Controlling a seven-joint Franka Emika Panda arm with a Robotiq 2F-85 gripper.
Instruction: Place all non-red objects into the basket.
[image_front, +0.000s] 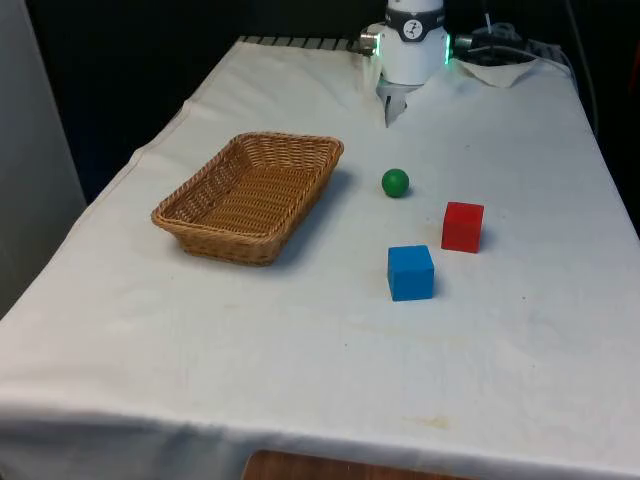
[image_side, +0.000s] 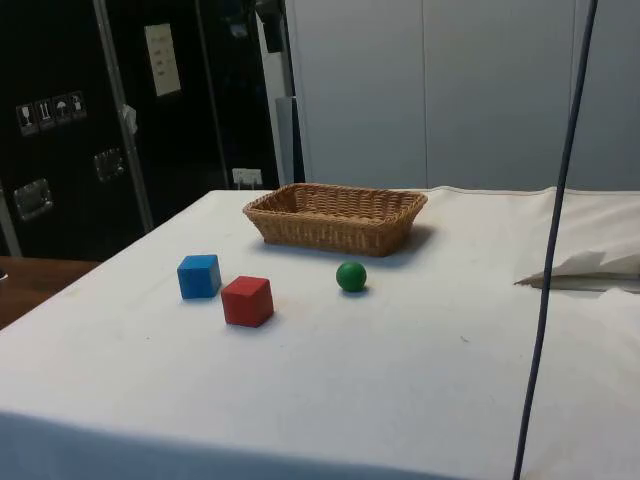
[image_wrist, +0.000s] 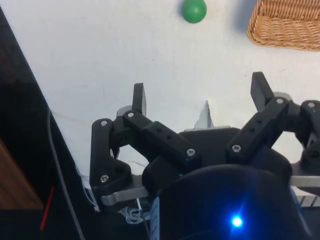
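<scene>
A woven wicker basket (image_front: 250, 196) (image_side: 336, 216) lies on the white cloth at the front view's left, and its corner (image_wrist: 285, 25) shows in the wrist view. A green ball (image_front: 395, 182) (image_side: 351, 276) (image_wrist: 193, 10) rests just to its right. Nearer the front stand a red cube (image_front: 462, 226) (image_side: 247, 300) and a blue cube (image_front: 410, 272) (image_side: 199, 276). My gripper (image_wrist: 200, 94) hangs open with nothing between its fingers, high above the table.
The robot's white base (image_front: 412, 45) stands at the far end of the table. A crumpled white cloth (image_front: 505, 68) (image_side: 590, 268) lies beside it. A dark cable (image_side: 553, 240) hangs down across the side view.
</scene>
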